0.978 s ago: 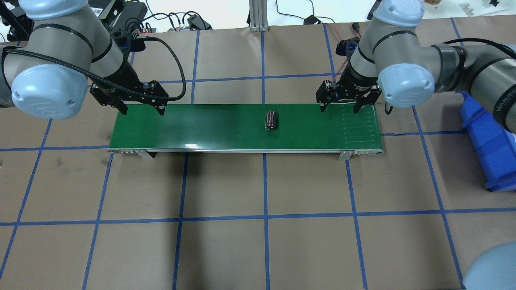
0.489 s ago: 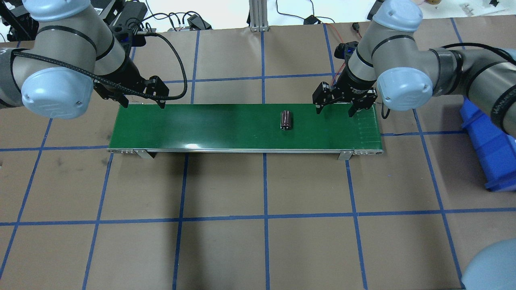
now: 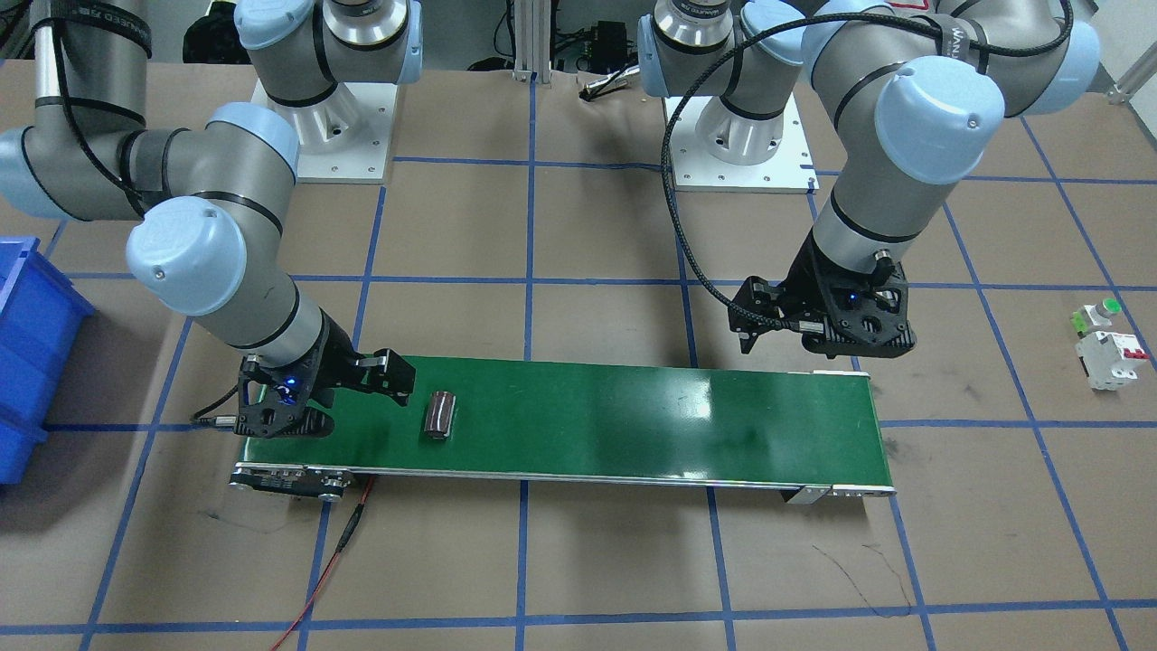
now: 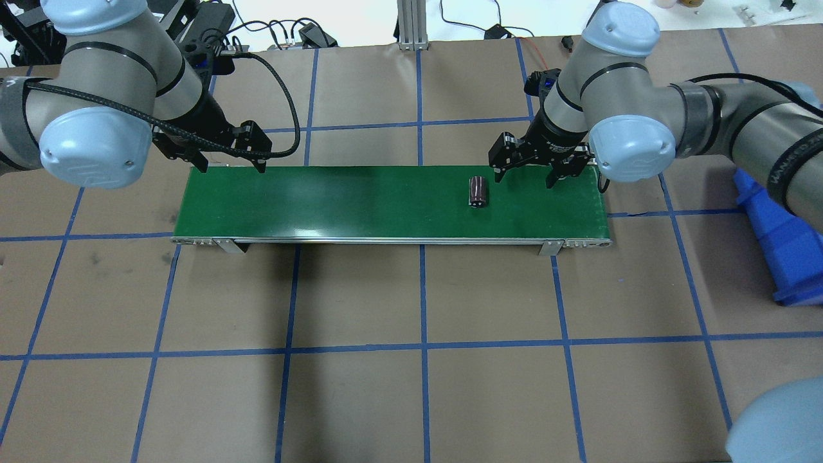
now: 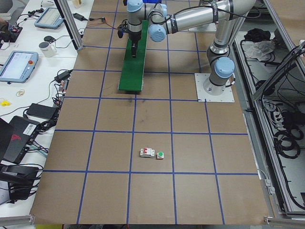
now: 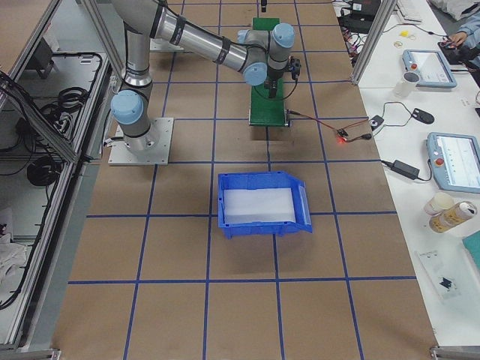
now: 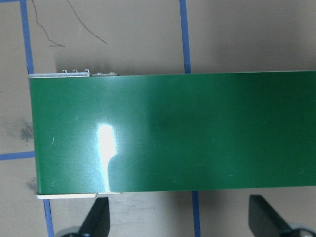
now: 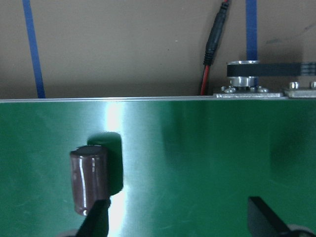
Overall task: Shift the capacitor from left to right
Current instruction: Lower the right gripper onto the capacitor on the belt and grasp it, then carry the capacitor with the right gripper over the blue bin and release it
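The capacitor (image 4: 477, 191), a small glossy maroon cylinder, lies on its side on the green conveyor belt (image 4: 353, 199), right of the middle. It also shows in the front view (image 3: 440, 415) and the right wrist view (image 8: 90, 180). My right gripper (image 4: 524, 179) is open over the belt's far edge, just right of the capacitor and apart from it. In the right wrist view one fingertip (image 8: 96, 217) is right beside the capacitor's end. My left gripper (image 4: 231, 168) is open and empty above the far edge of the belt's left end (image 7: 173, 133).
A blue bin (image 4: 784, 238) stands on the table beyond the belt's right end. A white breaker (image 3: 1110, 357) and a green-topped button (image 3: 1098, 312) sit far out past the belt's left end. A red wire (image 3: 334, 551) trails from the belt's motor end.
The capacitor has moved to the right along the belt. My right gripper has shifted left, closer to it. My left gripper has moved slightly back off the belt's left end.
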Available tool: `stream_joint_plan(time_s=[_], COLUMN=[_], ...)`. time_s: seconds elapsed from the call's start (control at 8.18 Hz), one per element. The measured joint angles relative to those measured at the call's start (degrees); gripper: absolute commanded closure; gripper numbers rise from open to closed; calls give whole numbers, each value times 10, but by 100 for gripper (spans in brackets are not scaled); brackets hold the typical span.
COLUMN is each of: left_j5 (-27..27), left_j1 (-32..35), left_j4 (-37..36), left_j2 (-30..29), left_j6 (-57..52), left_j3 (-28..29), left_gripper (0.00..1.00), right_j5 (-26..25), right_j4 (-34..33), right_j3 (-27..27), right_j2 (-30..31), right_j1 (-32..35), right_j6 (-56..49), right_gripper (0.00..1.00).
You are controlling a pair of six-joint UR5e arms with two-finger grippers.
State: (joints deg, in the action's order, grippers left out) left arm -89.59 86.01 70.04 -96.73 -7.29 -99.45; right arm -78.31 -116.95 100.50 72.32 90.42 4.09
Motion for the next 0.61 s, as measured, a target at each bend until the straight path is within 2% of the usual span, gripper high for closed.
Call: stream_joint_plan(time_s=[0.37, 0.49, 0.61], left_j5=[1, 1, 0], left_j1=[0, 0, 0], left_j4=[0, 0, 1], left_j2=[-1, -1, 0], left_j6=[3, 11, 17], left_j3=[0, 0, 0], left_gripper=[0, 0, 0], right_j5=[-5, -9, -18], right_j4=[-11, -14, -15], right_j3=[0, 0, 0], right_j2=[-14, -18, -20], right_j1=[11, 12, 12], right_j6=[4, 4, 3], right_gripper=[7, 17, 44])
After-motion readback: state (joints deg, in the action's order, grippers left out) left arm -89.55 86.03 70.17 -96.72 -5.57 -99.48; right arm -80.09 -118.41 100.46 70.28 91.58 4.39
